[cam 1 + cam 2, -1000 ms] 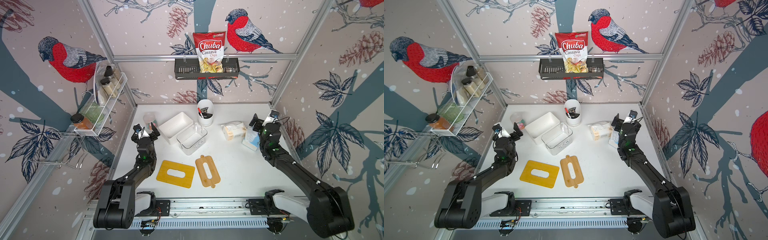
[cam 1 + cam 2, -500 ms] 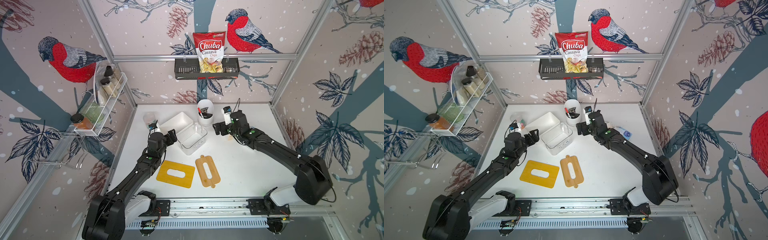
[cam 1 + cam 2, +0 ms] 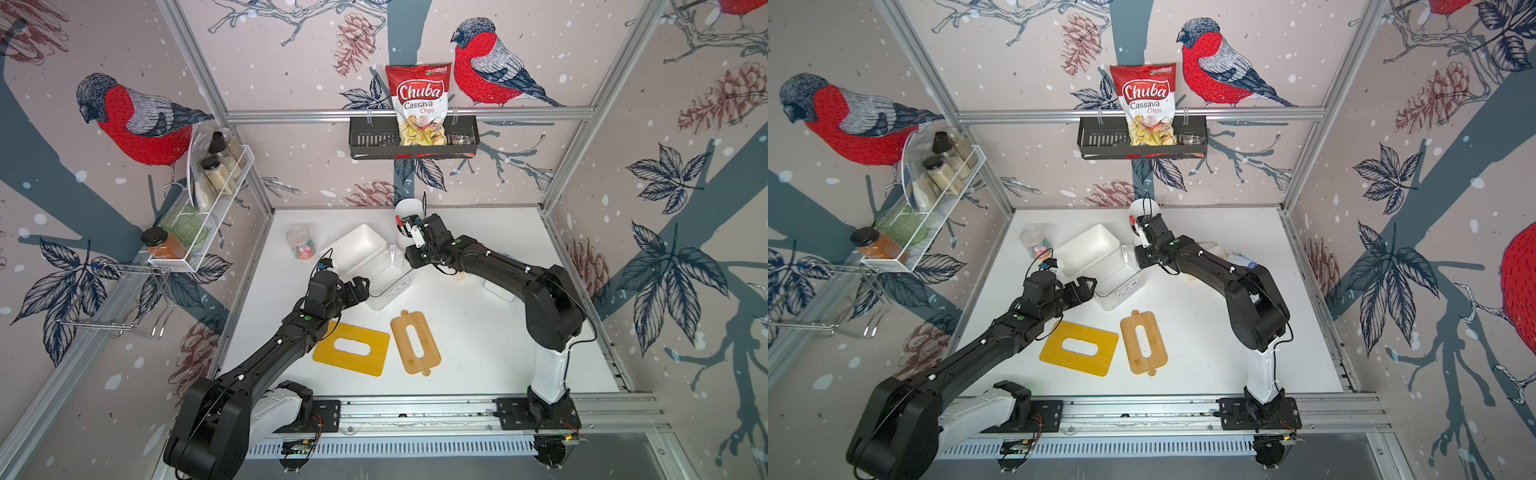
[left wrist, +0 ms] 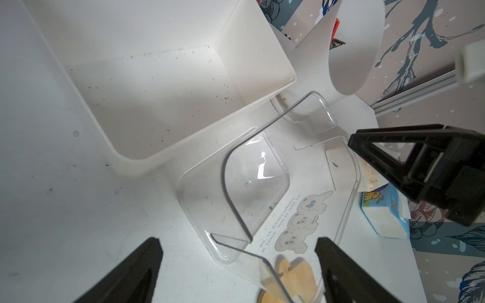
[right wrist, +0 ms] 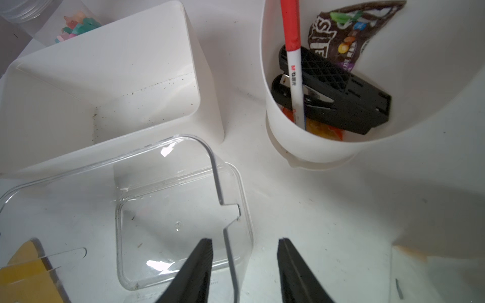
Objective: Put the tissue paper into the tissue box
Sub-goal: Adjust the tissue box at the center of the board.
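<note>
The white tabletop [image 3: 478, 353] carried the boxes, lids, tissue pack, cup and candy jar. The left arm [image 3: 266, 357] reached in from the near left. Its jaws were spread wide and empty at the near end of the clear box [image 3: 388, 286], and the box's near corner showed between them in the left wrist view. The right arm [image 3: 498, 266] stretched across from the near right to the box's far end. Its jaws were closer together but apart, one inside and one outside the end wall, with a gap beside the wall.

An empty white box [image 3: 357, 245] sat just beside the clear one, on its far left. A yellow lid [image 3: 365, 363] and a wooden lid [image 3: 430, 345] lay flat side by side, nearer the front.

The tissue pack [image 4: 385, 212] lay on the tabletop to the right of the clear box, outside both boxes and mostly hidden under the right arm in both top views.

A white cup [image 5: 288, 136] holding a pen and a stapler stood far of the clear box, and a candy jar [image 3: 301, 245] stood at the far left.
</note>
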`<act>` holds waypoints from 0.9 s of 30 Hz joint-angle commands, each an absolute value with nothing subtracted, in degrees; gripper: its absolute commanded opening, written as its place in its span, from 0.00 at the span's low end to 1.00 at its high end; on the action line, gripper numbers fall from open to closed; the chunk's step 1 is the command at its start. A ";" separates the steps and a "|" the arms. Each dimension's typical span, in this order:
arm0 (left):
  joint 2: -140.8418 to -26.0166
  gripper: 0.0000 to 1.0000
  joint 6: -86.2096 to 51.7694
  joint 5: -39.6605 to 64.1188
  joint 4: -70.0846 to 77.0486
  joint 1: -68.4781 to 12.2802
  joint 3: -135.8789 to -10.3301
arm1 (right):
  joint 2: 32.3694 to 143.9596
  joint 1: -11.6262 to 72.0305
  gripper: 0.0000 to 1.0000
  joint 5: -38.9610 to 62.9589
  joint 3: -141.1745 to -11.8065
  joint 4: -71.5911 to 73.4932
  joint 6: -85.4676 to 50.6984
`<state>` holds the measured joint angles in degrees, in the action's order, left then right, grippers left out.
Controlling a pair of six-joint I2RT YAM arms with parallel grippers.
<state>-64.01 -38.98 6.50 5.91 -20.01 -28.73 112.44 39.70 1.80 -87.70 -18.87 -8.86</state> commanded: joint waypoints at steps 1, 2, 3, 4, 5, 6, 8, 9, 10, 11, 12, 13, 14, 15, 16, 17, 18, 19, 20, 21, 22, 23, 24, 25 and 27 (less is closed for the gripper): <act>-65.50 0.96 -38.40 9.06 9.25 -20.13 -28.94 | 114.91 39.96 0.41 0.01 -90.45 -22.17 -7.60; -66.16 0.96 -38.40 9.37 9.71 -20.15 -29.18 | 115.74 39.99 0.39 -0.23 -91.35 -22.55 -7.48; -66.63 0.96 -38.39 9.71 10.28 -20.14 -29.31 | 116.59 40.05 0.36 -0.40 -92.18 -23.18 -7.25; -66.94 0.96 -38.44 10.01 10.76 -20.13 -29.43 | 117.15 40.18 0.34 -0.67 -92.88 -23.68 -7.13; -67.27 0.96 -38.58 10.39 11.33 -20.14 -29.66 | 117.75 40.37 0.31 -1.28 -93.66 -24.21 -7.11; -67.65 0.96 -38.67 10.82 12.04 -20.23 -29.87 | 118.06 40.44 0.29 -1.75 -94.09 -24.56 -7.10; -68.48 0.96 -38.71 11.70 13.25 -20.21 -30.29 | 118.21 40.67 0.24 -2.45 -94.39 -24.96 -7.20; -69.13 0.96 -38.75 12.29 13.84 -20.22 -30.62 | 118.08 40.65 0.22 -2.88 -94.39 -25.27 -7.48; -69.69 0.96 -38.75 12.80 14.26 -20.27 -30.98 | 117.89 40.65 0.20 -3.44 -94.22 -25.52 -7.79; -70.41 0.96 -38.76 13.44 14.75 -20.29 -31.34 | 117.48 40.62 0.19 -4.34 -93.84 -25.89 -8.19; -71.17 0.96 -38.73 14.05 15.22 -20.31 -31.75 | 116.86 40.59 0.19 -5.39 -93.07 -26.21 -8.69; -71.85 0.96 -38.76 14.46 15.53 -20.46 -32.17 | 116.12 40.48 0.18 -6.27 -92.28 -26.36 -9.20; -72.60 0.96 -38.56 15.03 15.84 -20.63 -32.65 | 115.17 40.38 0.18 -7.11 -91.07 -26.38 -9.76; -73.38 0.96 -38.50 15.48 16.14 -20.89 -33.20 | 114.20 40.22 0.17 -7.87 -89.87 -26.38 -10.61; -73.98 0.96 -38.39 15.83 16.33 -21.10 -33.66 | 113.35 40.02 0.17 -8.43 -88.70 -26.54 -11.32; -74.66 0.96 -38.33 16.27 16.66 -21.39 -34.16 | 112.34 39.83 0.17 -9.06 -87.47 -26.63 -12.27; -75.34 0.96 -38.15 16.74 17.02 -21.79 -34.80 | 111.18 39.60 0.17 -9.80 -85.82 -26.60 -13.28; -76.04 0.96 -38.13 16.94 17.14 -22.26 -35.29 | 110.25 39.38 0.17 -10.27 -84.37 -26.47 -14.37; -76.88 0.96 -38.01 17.19 17.34 -22.86 -36.12 | 109.06 38.98 0.17 -10.66 -82.71 -26.21 -15.55; -77.88 0.96 -37.84 17.52 17.57 -23.39 -36.95 | 107.92 38.61 0.16 -10.97 -81.08 -25.83 -16.94; -78.76 0.96 -37.74 17.74 17.58 -23.87 -37.73 | 106.94 38.16 0.16 -11.14 -79.69 -25.44 -18.08; -79.85 0.96 -37.63 18.10 17.73 -24.35 -38.59 | 105.99 37.85 0.16 -11.15 -78.19 -25.00 -19.37; -80.94 0.96 -37.45 18.49 18.00 -24.75 -39.42 | 104.91 37.50 0.16 -11.16 -76.80 -24.43 -20.49; -82.00 0.96 -37.28 18.71 18.30 -25.10 -40.11 | 103.97 37.36 0.17 -11.16 -75.68 -23.87 -21.30; -84.36 0.96 -36.93 19.15 18.31 -25.32 -41.70 | 102.20 37.18 0.19 -10.95 -73.59 -22.82 -22.85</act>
<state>-82.50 -38.48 17.67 15.62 -24.86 -40.03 104.12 37.21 -9.80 -75.44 -24.16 -18.37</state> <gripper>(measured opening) 0.964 0.182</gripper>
